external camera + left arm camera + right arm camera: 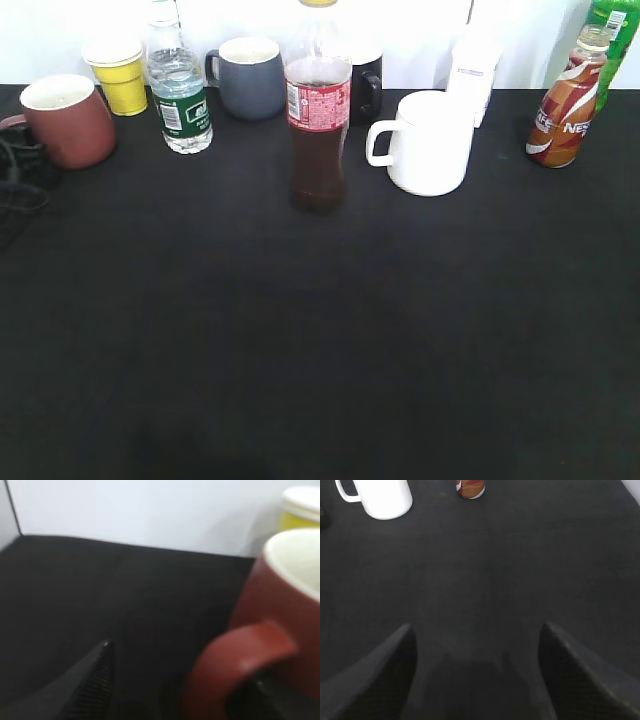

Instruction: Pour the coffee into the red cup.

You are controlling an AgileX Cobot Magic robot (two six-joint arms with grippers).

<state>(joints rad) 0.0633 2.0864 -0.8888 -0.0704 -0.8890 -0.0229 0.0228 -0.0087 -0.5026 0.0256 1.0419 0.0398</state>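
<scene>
- Exterior view: the red cup (62, 121) is seen upright at the far left of the black table (320, 340), mouth up, its handle turned toward the left edge. The coffee bottle (567, 100) is seen upright at the far right, long axis vertical, neck up, well apart from the cup. Between them a water bottle (178, 85), a cola bottle (318, 115), a grey-blue mug (248, 77) and a white mug (425, 142) are noted. The left gripper is seen at the far left edge, beside the cup; the right gripper is not seen here.
- Left wrist view: the cup (270, 645) is seen close and blurred, handle toward the camera. One finger of the left gripper (172, 685) is seen left of the handle, the other behind the loop; spread apart, nothing clamped.
- Right wrist view: the right gripper (477, 672) is seen released, fingers wide over bare table. The coffee bottle's base (470, 488) is seen at the top edge, beside the white mug (380, 497).
</scene>
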